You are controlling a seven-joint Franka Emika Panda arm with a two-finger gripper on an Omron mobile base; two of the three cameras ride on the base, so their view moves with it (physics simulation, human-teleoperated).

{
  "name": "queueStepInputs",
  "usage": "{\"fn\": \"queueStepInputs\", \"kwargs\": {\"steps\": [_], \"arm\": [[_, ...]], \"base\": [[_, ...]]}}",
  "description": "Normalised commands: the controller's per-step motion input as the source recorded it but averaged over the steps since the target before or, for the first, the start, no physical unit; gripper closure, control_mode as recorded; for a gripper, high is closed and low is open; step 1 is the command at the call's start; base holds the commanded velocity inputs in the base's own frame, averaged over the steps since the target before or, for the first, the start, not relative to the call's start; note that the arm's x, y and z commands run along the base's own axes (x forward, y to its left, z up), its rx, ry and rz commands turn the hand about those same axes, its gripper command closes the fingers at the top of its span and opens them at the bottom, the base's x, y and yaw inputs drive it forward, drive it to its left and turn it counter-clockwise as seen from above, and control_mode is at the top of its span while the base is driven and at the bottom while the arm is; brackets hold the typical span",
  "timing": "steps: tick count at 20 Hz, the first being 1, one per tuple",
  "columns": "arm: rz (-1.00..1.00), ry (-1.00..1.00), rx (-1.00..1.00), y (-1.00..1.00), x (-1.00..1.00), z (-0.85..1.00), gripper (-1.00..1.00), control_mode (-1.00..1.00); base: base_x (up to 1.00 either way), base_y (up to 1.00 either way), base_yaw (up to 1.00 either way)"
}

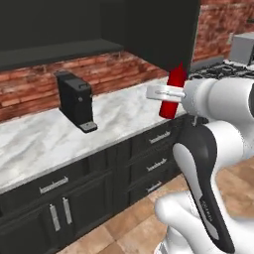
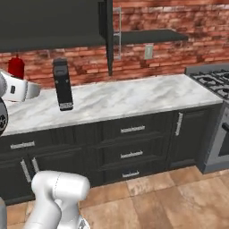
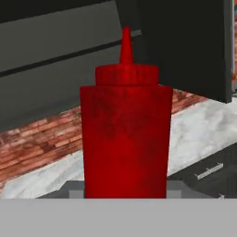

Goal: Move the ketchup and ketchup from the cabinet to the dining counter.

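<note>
A bright red ketchup [image 1: 172,94] [image 3: 125,134] bottle with a tapered top stands upright in the air, and my gripper [image 1: 166,93] is shut on its lower body. In the right base view its red top [image 2: 16,66] shows just above my hand at the far left. It hangs in front of the marble worktop, just below and in front of the open black door [image 1: 158,30] of the cabinet [image 2: 108,36]. A dark cabinet shelf [image 1: 59,52] runs behind it. The dining counter is out of view.
A black coffee machine [image 1: 77,101] [image 2: 62,85] stands on the marble worktop [image 1: 124,116] [image 2: 134,96] against the brick wall. Black drawers [image 2: 132,129] run below it. A stove [image 2: 214,78] sits at the worktop's right end.
</note>
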Motion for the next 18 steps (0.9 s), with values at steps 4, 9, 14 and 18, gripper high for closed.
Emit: {"fn": "queueStepInputs", "kwargs": {"steps": [4, 9, 14, 18], "arm": [[0.00, 0.00, 0.00, 0.00, 0.00, 0.00, 1.00, 1.00], [0.00, 0.00, 0.00, 0.00, 0.00, 0.00, 1.00, 1.00], [0.00, 0.00, 0.00, 0.00, 0.00, 0.00, 1.00, 1.00], [0.00, 0.00, 0.00, 0.00, 0.00, 0.00, 1.00, 1.00]], "base": [[-0.19, 0.04, -0.85], [-0.04, 0.00, -0.93], [0.00, 0.00, -0.96], [0.00, 0.00, -0.97]]}}
